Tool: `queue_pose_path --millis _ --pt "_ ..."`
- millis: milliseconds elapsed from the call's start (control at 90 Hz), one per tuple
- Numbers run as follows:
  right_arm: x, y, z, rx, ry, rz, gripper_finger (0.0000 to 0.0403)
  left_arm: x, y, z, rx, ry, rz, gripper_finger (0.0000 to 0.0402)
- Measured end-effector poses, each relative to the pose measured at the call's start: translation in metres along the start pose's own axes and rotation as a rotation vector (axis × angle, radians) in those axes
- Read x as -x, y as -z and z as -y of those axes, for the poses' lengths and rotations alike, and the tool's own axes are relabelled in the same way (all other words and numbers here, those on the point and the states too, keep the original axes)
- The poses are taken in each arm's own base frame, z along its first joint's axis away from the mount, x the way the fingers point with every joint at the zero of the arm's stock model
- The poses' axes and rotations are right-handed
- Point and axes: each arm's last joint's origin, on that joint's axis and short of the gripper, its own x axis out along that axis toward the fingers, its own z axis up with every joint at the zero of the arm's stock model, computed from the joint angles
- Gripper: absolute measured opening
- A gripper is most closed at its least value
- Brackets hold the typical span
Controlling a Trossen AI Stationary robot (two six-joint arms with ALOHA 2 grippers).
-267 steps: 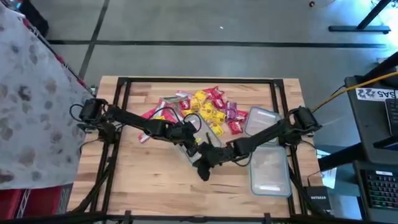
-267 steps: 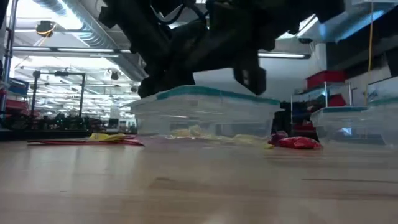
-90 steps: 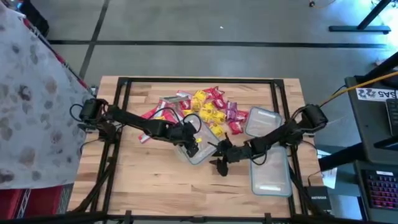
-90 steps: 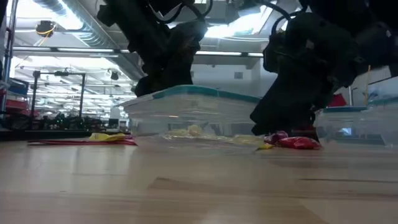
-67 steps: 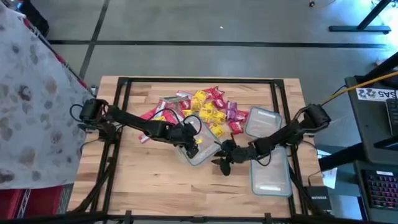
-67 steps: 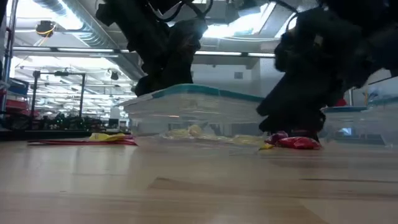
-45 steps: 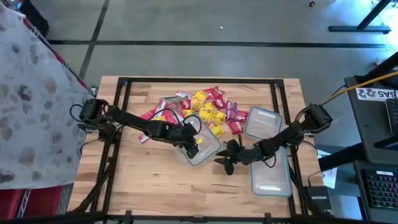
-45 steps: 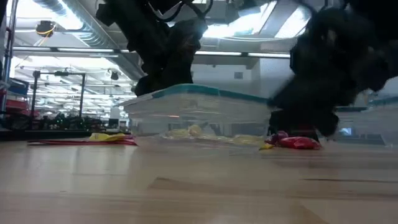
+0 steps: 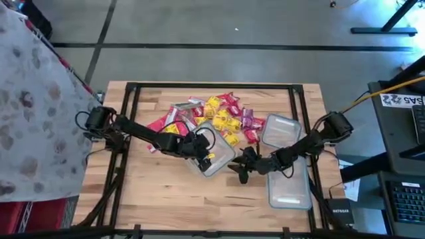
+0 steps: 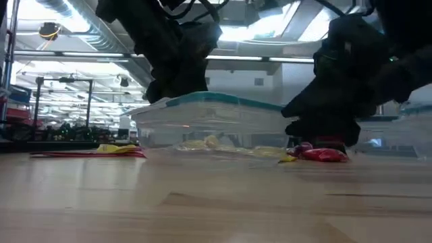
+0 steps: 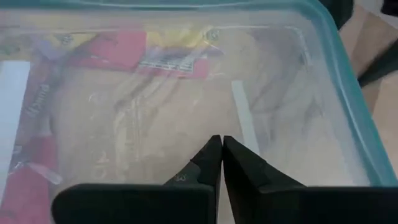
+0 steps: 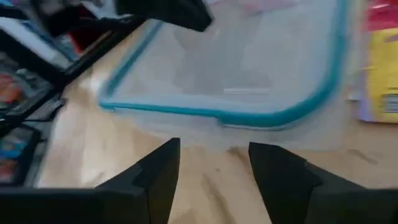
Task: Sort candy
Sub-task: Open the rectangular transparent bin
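Presumably container (image 9: 214, 154) pinned mid-table by left gripper (image 11: 217, 155), fingers pressed together; right gripper (image 12: 211, 163) spread beside its rim; candy (image 9: 222, 114) heaped toward far edge.

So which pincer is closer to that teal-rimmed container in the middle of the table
The left. The left pincer, shut, is over the teal-rimmed container, in from its rim. The right pincer, open, sits just off the container's side, above bare table.

The high camera looked straight down on the whole desk (image 9: 159, 179). The low one sat at desk level, facing the room. Both wrist cameras hung close over the teal-rimmed container (image 11: 348, 124), also seen from above.
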Motion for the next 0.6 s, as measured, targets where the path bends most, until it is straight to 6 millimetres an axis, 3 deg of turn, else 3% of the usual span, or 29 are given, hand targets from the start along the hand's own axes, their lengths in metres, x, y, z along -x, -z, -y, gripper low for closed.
queue_pose_path --millis 233,600 --pt "-0.003 0.002 0.000 0.021 -0.032 0.010 0.0179 0.001 0.008 0.010 -0.051 -0.040 0.064 0.0000" --pt "-0.007 0.003 -0.005 -0.026 -0.090 0.000 0.0179 0.000 0.015 0.017 0.040 -0.046 0.079 0.0000"
